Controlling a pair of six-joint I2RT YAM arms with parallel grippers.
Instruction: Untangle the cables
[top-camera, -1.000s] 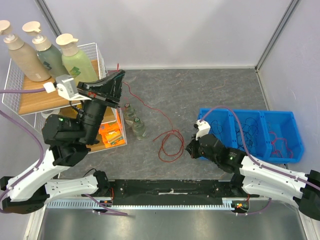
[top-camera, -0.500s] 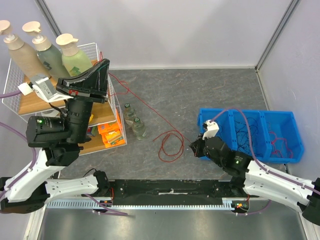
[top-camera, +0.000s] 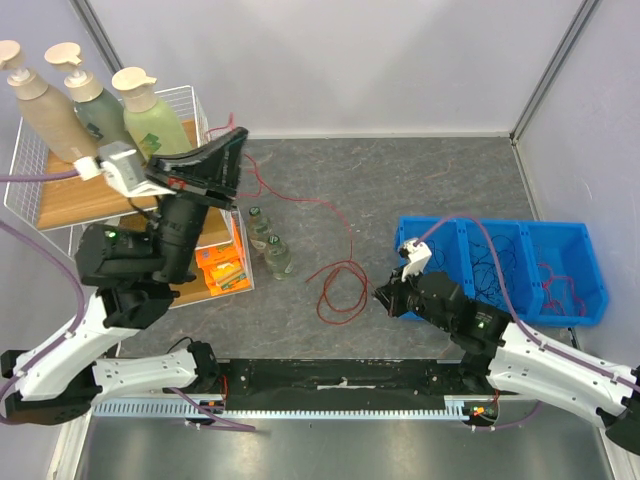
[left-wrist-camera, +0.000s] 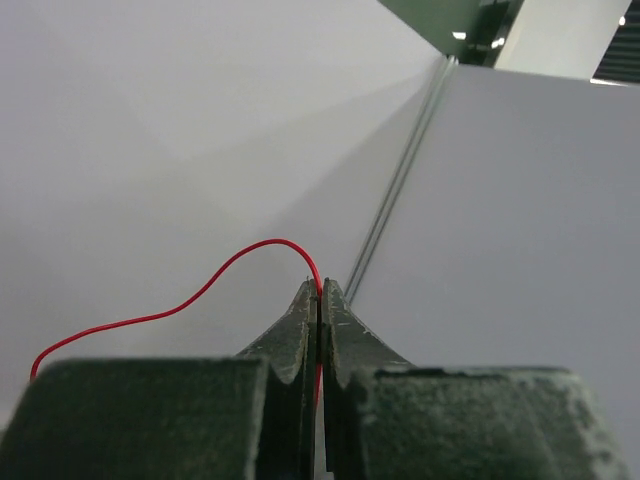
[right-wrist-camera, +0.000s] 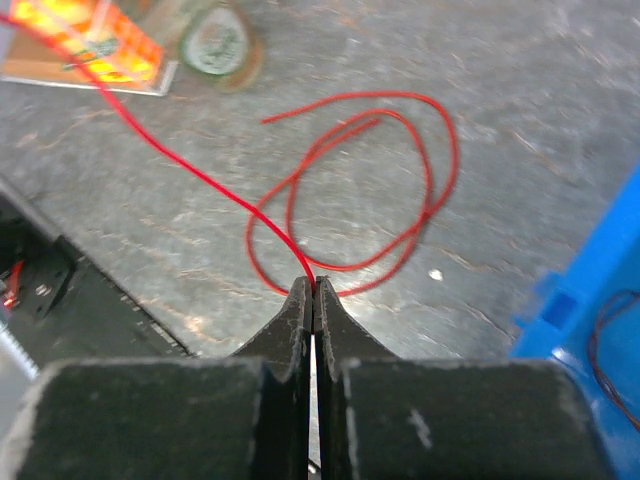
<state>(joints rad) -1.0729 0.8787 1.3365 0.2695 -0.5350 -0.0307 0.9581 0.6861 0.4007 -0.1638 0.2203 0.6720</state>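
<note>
Pinches the red cable (left-wrist-camera: 200, 292) in the fully closed left end effector (left-wrist-camera: 318, 290), against bare walls (left-wrist-camera: 150, 120) in its wrist view. Clamps it too in the closed right end effector (right-wrist-camera: 313, 285); shows, unlike the left view, loops just ahead lying on the bench (right-wrist-camera: 560, 80).

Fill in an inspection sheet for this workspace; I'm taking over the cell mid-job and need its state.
Surface: grey mottled table; no spills seen.
Job's things: red cable in loose loops on the table, one strand rising toward the left arm; black cables and red cables in the blue bin.
Clutter: small glass bottles beside the wire rack, which holds pump bottles and orange packets.
Grippers: left gripper raised, shut on red cable; right gripper low, shut on red cable by the loops.
Cables: lilac hoses on both arms.
Surroundings: pale walls.
</note>
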